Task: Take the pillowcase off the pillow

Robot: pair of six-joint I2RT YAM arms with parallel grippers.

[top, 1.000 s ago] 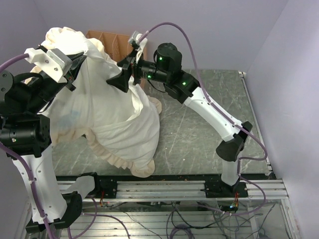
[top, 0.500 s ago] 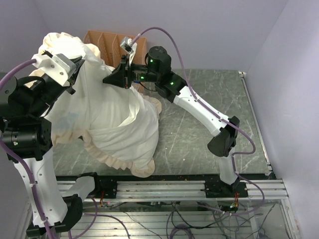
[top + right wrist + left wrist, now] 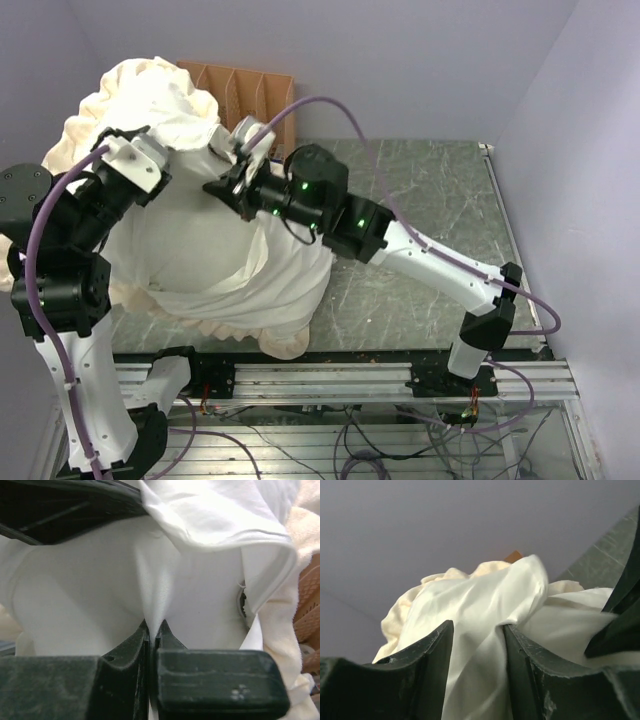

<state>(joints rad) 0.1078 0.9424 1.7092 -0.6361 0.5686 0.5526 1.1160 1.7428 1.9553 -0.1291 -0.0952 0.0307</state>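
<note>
Right gripper (image 3: 152,626) clamped on a pillowcase (image 3: 195,255) fold; left gripper (image 3: 477,632) parted around pillowcase (image 3: 150,90) above pillow — cloth may slip free.

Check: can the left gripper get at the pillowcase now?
Probably yes: the left gripper stands open with a fold of pale cloth between its fingers, nothing blocking. Whether that fold is pillowcase or pillow is unclear.

The table (image 3: 430,250) has a dark green-grey top with many pale scratches. On its left part rests the pillowcase (image 3: 285,290) with the pillow (image 3: 195,245) partly inside, and the cream frill (image 3: 230,325) touches the top near the front edge. A brown wooden rack (image 3: 245,85) with slots stands at the far edge.
</note>
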